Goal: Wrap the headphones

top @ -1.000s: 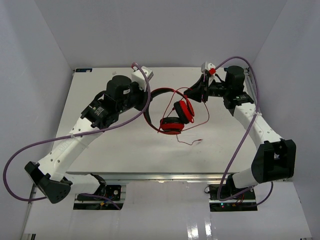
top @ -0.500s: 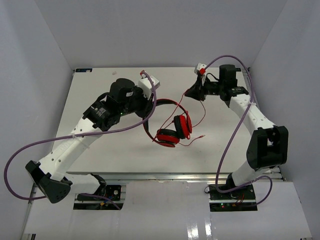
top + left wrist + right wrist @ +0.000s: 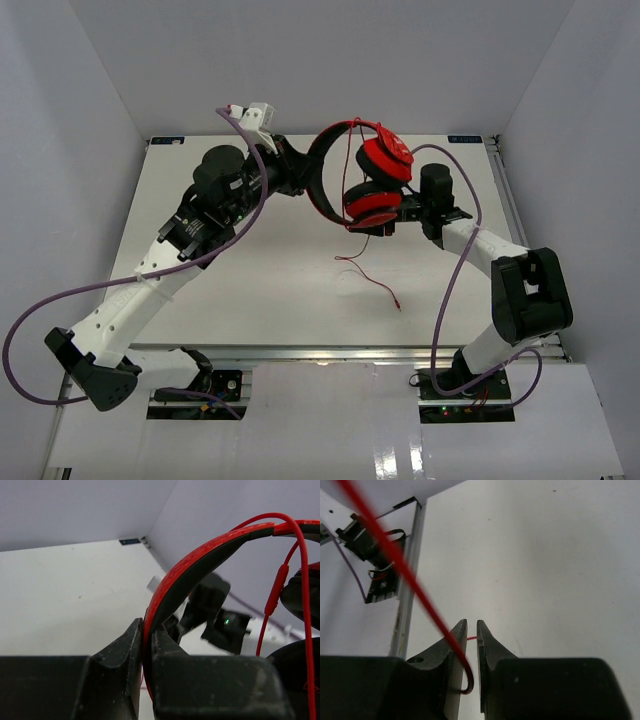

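Hanging clear of the white surface (image 3: 250, 290) in the upper centre of the overhead view are the red over-ear headphones (image 3: 372, 205) with round red cups and a black-and-red headband (image 3: 313, 185). The band arcs to the left of the cups. One cup sits above the other, the upper one tilted with its red outer face toward the camera.

The left pincer (image 3: 298, 172) is clenched on the headband. In the left wrist view the band is seen edge-on, rising from between the two dark fingers (image 3: 120, 655), which press against both its sides.

The thin red cord (image 3: 380, 285) drops from below the lower cup and trails toward the lower right, its end lying on the surface.

The right pincer (image 3: 388, 225) reaches in behind the lower cup, its fingertips just below it. In the right wrist view the right pincer (image 3: 471, 627) is closed down on the cord (image 3: 410, 580). The cord runs straight from the upper left into the slit and hooks between the fingers. A sliver of gap shows beside it.

Plain pale walls (image 3: 80, 120) enclose the surface on three sides.
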Tool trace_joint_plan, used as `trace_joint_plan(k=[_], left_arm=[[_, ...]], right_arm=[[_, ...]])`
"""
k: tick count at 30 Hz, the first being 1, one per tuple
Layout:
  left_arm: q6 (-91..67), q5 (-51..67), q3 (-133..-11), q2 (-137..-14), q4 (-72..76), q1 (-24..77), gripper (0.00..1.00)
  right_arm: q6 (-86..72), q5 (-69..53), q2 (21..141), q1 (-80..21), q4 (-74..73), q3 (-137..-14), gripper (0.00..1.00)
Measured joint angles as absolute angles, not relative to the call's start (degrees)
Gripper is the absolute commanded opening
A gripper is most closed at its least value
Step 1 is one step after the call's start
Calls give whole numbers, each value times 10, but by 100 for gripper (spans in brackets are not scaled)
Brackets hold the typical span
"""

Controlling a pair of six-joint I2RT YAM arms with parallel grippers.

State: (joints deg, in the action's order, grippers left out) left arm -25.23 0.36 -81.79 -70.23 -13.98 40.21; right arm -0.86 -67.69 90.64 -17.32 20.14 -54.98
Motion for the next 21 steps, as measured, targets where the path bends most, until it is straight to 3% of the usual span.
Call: trace_joint_plan(k=[13, 21], left_arm=[[-398, -205, -820, -747, -33, 404, 0], [-375, -368, -820, -749, -1, 404, 0]], right_arm=[[-341, -712, 895, -267, 581, -470, 18], [-386, -703, 875, -297, 640, -449, 11]])
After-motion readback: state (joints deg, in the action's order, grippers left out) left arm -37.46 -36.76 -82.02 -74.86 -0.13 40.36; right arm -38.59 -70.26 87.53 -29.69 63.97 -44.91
